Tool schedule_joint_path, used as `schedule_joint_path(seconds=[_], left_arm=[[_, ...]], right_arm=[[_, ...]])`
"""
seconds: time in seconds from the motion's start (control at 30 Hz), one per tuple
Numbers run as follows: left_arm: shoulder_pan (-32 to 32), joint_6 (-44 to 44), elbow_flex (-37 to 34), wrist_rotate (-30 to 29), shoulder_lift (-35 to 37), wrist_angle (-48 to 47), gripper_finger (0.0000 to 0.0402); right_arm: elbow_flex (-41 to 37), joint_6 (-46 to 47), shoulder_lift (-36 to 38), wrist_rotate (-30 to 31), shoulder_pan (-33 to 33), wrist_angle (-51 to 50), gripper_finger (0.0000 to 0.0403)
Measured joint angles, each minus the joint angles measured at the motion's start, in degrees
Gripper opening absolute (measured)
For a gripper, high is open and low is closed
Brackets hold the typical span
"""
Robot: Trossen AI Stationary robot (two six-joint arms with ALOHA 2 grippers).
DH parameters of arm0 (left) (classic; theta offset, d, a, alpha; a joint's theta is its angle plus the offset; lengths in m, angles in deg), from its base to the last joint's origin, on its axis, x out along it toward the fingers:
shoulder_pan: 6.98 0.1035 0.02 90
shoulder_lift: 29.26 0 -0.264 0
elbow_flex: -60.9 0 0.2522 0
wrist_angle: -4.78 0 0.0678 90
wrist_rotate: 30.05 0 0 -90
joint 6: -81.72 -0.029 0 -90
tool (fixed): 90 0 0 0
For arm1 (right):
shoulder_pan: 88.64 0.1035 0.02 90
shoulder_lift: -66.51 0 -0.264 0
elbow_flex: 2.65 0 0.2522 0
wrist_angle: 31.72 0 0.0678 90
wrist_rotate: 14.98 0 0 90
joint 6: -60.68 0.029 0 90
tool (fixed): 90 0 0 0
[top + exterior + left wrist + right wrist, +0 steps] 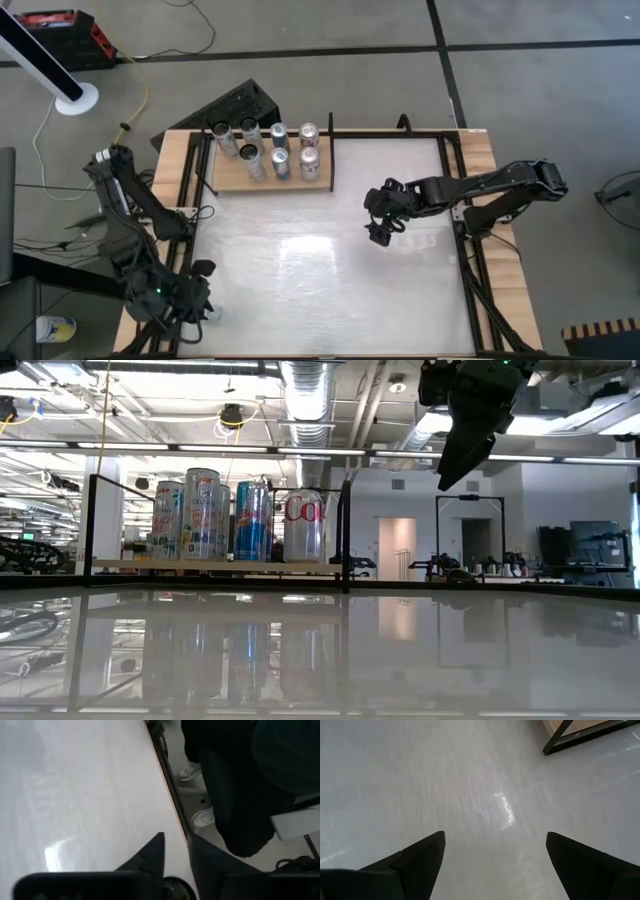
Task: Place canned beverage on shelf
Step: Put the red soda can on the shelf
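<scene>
The shelf [228,181], a wood panel with black rails, lies at the table's far left and shows in the low view as shelf [130,565]. Several cans [281,160] stand upright on it, cans [250,520]. My left gripper [203,298] hovers over the table's near left corner; in its wrist view my left gripper [176,836] shows a narrow gap with nothing between the tips. A small pale round thing [214,313] sits beside it; I cannot tell what it is. My right gripper [379,228] hangs open above the table's middle right, my right gripper [495,842] holding nothing.
A person's legs [235,795] and shoes [202,817] stand just beyond the table's edge [167,790] by my left gripper. Another can [56,328] lies off the table at the left. White tabletop [330,270] stretches between the arms.
</scene>
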Motion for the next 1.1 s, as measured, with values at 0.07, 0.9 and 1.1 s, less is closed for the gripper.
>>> schedule_joint_path(seconds=[0.07,0.9,1.1], left_arm=[[-0.04,-0.07,0.0,-0.63,-0.91,0.62,0.009],[3.72,4.11,0.09,12.62,-6.56,2.01,0.0284],[4.73,2.57,5.48,13.26,-9.01,-7.99,0.0275]], right_arm=[[0.0,0.0,0.0,0.0,0.0,0.0,0.0373],[0.0,-0.47,0.0,0.02,0.02,-0.07,0.0373],[0.0,-0.77,0.0,0.02,0.02,-0.04,0.0373]])
